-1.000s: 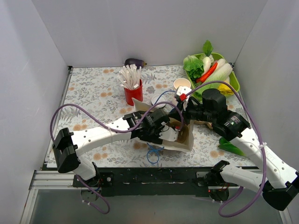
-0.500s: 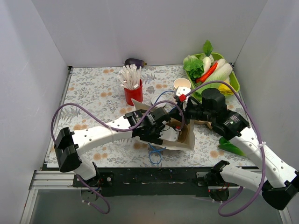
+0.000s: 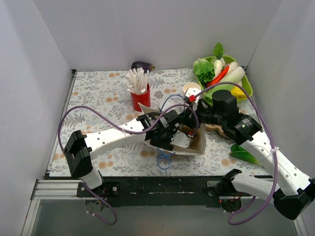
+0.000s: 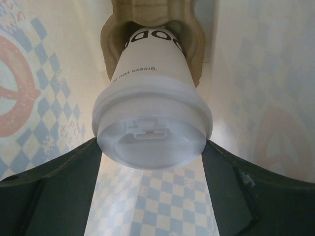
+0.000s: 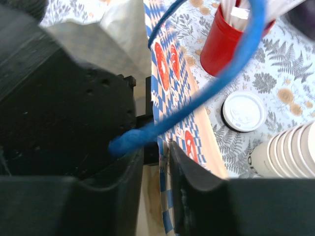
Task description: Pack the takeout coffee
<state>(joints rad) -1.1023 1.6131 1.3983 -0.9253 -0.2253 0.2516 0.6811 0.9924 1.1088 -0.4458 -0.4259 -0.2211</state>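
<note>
White-lidded, the takeout coffee [image 4: 150,78] sits deep inside the paper bag [image 3: 198,143], its base pushed into a socket of the pulp carrier [image 4: 191,46]. The left pincer [image 4: 151,147] is spread to the cup's width, its dark fingers [image 4: 54,191] set against either side of the lid's rim and gripping it. The right pincer [image 5: 156,162] is nearly closed, but starting to open around the bag's checked wall, and the blue cord [image 5: 197,101] loops across just above it. The bag lies on the bench [image 3: 98,93]. Compared with a second ago, the left arm has stretched farther right, driving its wrist deeper into the bag's mouth, and the right wrist has barely moved.
</note>
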